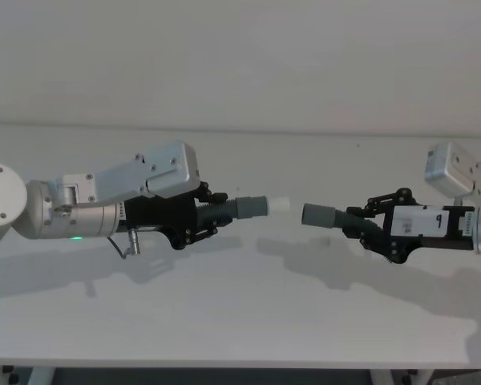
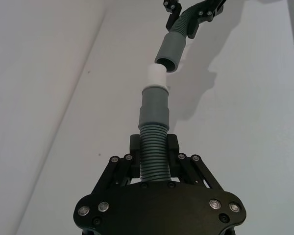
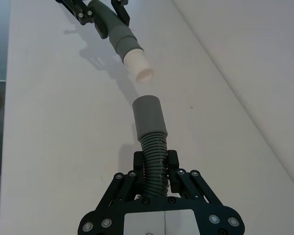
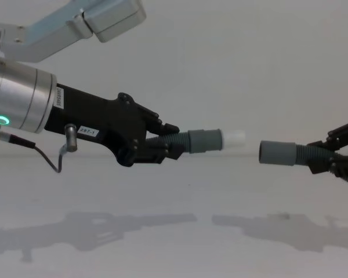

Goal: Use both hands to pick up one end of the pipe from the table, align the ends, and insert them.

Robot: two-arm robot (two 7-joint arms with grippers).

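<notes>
Grey ribbed tube fills the near part of the left wrist view, where the left gripper (image 2: pixel 154 164) has its black jaws closed on the ribs of one pipe piece (image 2: pixel 154 122), whose smooth cuff ends in a white tip (image 2: pixel 156 76) pointing toward 12 o'clock. Just past that tip, toward 1 o'clock, sits the open mouth of the second pipe piece (image 2: pixel 172 49), slightly off to one side and not touching. The right wrist view gives the mirror of this: the right gripper (image 3: pixel 156 166) is clamped on the ribs of its own piece, the plain grey cuff (image 3: pixel 148 115) stands up toward 12 o'clock, and the white-tipped end hangs beyond it near 11 o'clock with a gap between. From the head camera both arms reach in level from 9 and 3 o'clock, the left gripper (image 1: pixel 204 212) and right gripper (image 1: pixel 369 228) facing each other above the white table (image 1: pixel 240 321), the right cuff a little lower than the left. The chest camera shows what the wrist views cannot: both pieces are held well clear of the table, with their shadows below, and the tip (image 4: pixel 233 138) and the cuff (image 4: pixel 277 152) are nearly in line, apart.
</notes>
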